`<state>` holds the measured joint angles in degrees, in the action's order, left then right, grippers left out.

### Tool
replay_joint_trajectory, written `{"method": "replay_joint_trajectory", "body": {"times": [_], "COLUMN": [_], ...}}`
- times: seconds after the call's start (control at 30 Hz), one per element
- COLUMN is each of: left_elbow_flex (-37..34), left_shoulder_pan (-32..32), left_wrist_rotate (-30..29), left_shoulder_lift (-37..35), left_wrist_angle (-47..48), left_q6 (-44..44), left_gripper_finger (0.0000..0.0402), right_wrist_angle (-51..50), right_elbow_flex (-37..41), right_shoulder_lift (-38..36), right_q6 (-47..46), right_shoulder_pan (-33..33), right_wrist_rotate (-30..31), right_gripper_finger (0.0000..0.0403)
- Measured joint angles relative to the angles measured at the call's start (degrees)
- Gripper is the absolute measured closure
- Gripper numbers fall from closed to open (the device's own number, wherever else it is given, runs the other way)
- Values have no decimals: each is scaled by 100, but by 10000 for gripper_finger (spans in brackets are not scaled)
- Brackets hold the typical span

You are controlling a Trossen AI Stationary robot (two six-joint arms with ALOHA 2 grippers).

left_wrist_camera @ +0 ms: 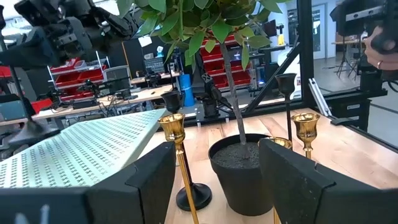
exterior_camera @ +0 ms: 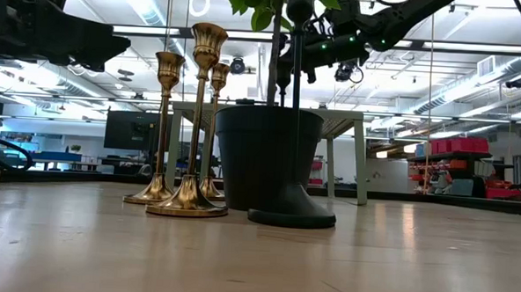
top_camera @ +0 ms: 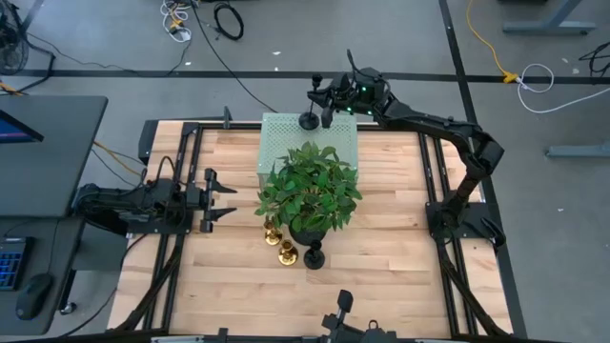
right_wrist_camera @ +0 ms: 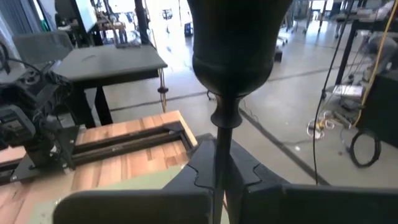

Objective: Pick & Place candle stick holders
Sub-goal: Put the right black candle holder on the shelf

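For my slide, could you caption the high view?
Right gripper holds a black candle holder over the green stand; left gripper waits.

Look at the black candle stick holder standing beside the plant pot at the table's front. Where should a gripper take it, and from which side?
Grip the black candle stick holder on its slim upright stem, above the round base, probably coming from the open front-right, away from the plant pot. The gold holders crowd its other side, and leaves overhang from behind.
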<state>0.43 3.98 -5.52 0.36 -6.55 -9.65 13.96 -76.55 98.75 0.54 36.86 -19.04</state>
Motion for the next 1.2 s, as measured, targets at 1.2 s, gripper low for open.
{"method": "replay_joint_trajectory", "body": {"times": [1.2], "left_elbow_flex": [0], "left_shoulder_pan": [1], "left_wrist_rotate": [-2], "left_shoulder_lift": [0], "left_wrist_angle": [2], "left_q6": [2], "left_gripper_finger": [170], "right_wrist_angle": [-446], "right_elbow_flex": [2], "right_shoulder_lift": [41], "right_q6": [190], "right_shoulder_pan": [-20], "right_wrist_rotate": [205], "right_gripper_finger": [359]}}
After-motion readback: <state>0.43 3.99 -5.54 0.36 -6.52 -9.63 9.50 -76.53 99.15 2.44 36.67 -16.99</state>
